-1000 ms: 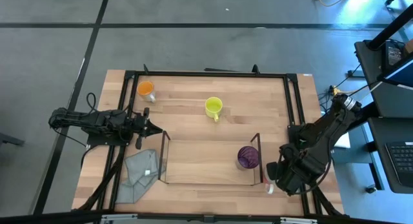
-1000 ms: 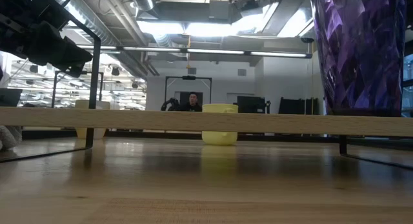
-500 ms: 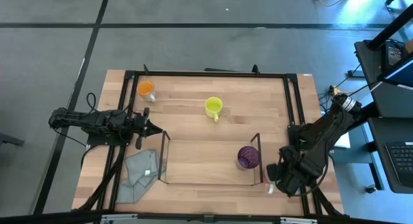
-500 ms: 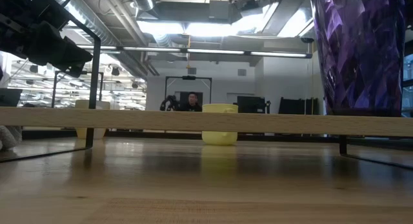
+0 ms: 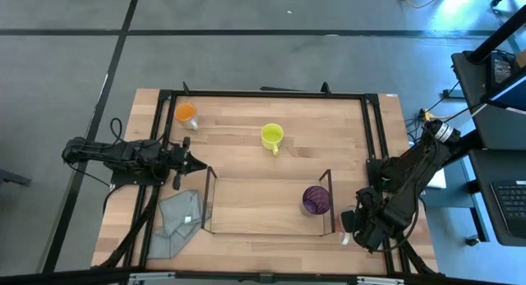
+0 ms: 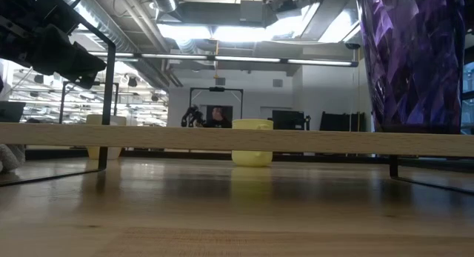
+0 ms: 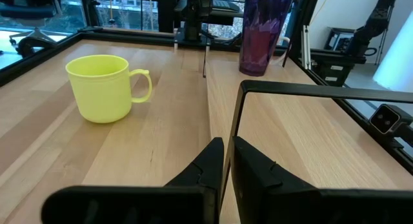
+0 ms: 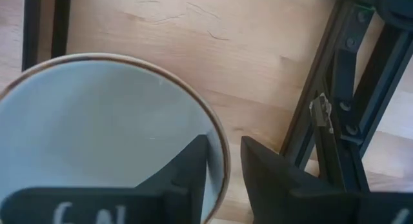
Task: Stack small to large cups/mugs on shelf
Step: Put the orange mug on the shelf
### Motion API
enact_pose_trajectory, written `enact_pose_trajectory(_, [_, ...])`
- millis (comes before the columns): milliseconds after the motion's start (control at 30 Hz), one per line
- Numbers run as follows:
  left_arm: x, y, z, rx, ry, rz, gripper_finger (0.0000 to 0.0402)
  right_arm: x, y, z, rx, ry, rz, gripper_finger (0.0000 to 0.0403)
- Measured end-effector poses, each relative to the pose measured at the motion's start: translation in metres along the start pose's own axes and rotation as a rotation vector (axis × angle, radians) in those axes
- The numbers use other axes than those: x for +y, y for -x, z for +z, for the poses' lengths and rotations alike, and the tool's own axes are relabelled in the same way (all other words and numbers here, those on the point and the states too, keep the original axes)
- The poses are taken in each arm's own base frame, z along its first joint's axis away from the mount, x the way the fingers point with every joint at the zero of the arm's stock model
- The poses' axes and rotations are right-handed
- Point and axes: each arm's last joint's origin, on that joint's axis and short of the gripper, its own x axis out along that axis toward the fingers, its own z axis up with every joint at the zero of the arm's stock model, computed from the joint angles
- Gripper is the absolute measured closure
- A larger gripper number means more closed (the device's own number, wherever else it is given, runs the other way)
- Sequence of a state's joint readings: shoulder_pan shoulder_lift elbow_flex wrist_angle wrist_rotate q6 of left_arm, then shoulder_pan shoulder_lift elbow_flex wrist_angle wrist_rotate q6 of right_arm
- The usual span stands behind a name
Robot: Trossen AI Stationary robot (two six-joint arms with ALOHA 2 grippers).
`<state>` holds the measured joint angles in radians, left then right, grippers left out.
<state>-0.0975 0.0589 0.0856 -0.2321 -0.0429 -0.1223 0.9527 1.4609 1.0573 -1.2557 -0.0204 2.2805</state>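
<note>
The shelf (image 5: 267, 204) lies on the wooden table (image 5: 329, 137) toward its near edge, its long axis running left to right. The purple tumbler (image 5: 316, 200) stands upright inside it at the right end, mouth up; in the low view it (image 6: 412, 61) towers at the right, and in the left wrist view it (image 7: 264, 31) stands far off beyond the shelf's dark edge.

The yellow mug (image 5: 272, 136) stands upright on the open table beyond the shelf, about midway across, its handle pointing toward the near edge. In the left wrist view (image 7: 106, 87) it stands apart from the shelf's corner post.

The orange cup (image 5: 186, 113) stands upright near the far left corner of the table.

The right gripper (image 5: 352, 222) is off the right end of the shelf, near the table's near right corner. Its wrist view looks straight down into the white mug (image 8: 97, 133), mouth up, with one dark finger inside the rim and the other outside, so the fingers pinch the mug's wall. The mug sits just beside the dark frame rail (image 8: 335, 88).

The left gripper (image 5: 196, 163) rests at the table's left side, pointing right toward the shelf's left end, its fingers (image 7: 206, 169) nearly closed with only a thin gap and the shelf's dark corner post between them.

A grey cloth (image 5: 177, 219) lies crumpled just left of the shelf, near the left edge
</note>
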Motion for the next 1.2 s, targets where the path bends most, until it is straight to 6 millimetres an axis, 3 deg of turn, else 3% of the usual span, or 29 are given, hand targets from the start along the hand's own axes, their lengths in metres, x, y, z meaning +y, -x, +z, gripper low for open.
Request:
enact_pose_trajectory(267, [0.000, 0.000, 0.000, 0.000, 0.000, 0.000, 0.0376, 0.000, 0.002, 0.000, -0.006, 0.016, 0.014, 0.0375])
enact_pose_trajectory(567, [0.000, 0.000, 0.000, 0.000, 0.000, 0.000, 0.0376, 0.000, 0.000, 0.000, -0.007, 0.032, 0.000, 0.0354])
enact_pose_trajectory(800, [0.000, 0.000, 0.000, 0.000, 0.000, 0.000, 0.0376, 0.000, 0.004, 0.001, 0.007, 0.035, 0.037, 0.0377])
enact_pose_trajectory(1200, [0.000, 0.000, 0.000, -0.001, 0.000, 0.000, 0.0376, -0.007, 0.037, 0.006, 0.089, 0.068, 0.146, 0.0379])
